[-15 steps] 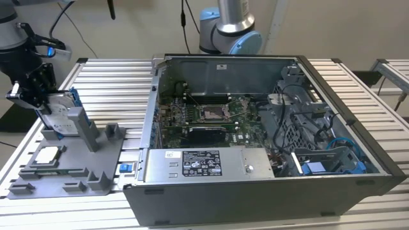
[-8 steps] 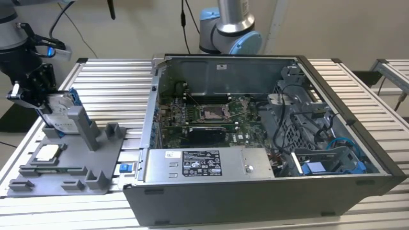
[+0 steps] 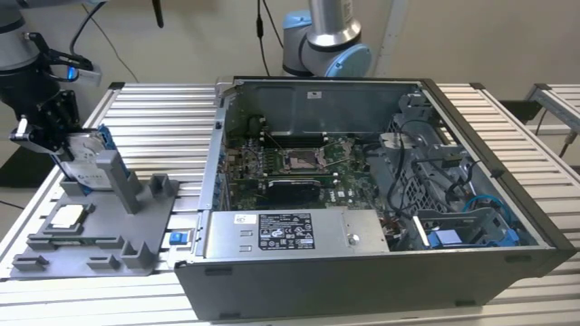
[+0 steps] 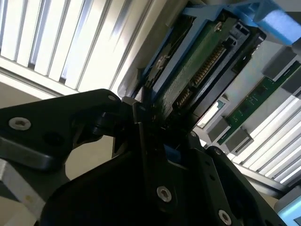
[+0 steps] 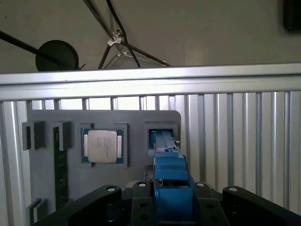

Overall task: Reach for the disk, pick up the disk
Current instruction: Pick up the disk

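The disk [image 3: 84,157] stands on edge in a slot of a grey holder [image 3: 100,239] at the exterior view's left, its silver face and white label turned toward the camera and its blue frame running along the edges. The claw [image 3: 65,139] comes down on it from above and is closed on the disk's upper end: in the first wrist view the blue frame sits tight between the two black fingers [image 5: 141,190], with the rest of the disk reaching down into its slot. The second wrist view shows the disk's green circuit board and a row of contacts just past the fingers.

Beside the slot, a square silver chip [image 5: 102,146] lies flat in its own recess of the holder, and a green memory stick [image 5: 59,169] stands in a groove farther along.

The holder rests on a slatted metal desk [image 3: 163,115]. Just beside it, toward the exterior view's right, an open computer case [image 3: 363,292] shows its board, cables and drive bays. A small blue clip [image 3: 178,237] lies between holder and case.
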Tool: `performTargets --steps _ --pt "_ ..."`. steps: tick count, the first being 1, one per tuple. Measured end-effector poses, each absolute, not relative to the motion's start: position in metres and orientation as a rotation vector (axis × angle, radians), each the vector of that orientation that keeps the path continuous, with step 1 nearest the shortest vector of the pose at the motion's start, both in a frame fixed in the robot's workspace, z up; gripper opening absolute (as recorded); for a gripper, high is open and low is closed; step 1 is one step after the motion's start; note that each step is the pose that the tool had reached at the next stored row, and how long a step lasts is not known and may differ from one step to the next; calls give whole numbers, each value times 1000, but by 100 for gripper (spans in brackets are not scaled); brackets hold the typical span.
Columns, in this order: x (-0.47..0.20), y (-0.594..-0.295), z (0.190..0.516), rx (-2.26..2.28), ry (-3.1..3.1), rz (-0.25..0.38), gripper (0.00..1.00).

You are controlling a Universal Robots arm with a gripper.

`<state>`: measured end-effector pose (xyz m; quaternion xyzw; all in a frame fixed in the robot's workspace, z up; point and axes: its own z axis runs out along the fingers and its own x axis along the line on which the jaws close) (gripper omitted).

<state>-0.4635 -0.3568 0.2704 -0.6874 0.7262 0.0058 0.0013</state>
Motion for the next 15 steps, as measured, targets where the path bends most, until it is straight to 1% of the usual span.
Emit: performTargets --steps 15 --pt "-464 -357 270 -2158 2280 18 0"
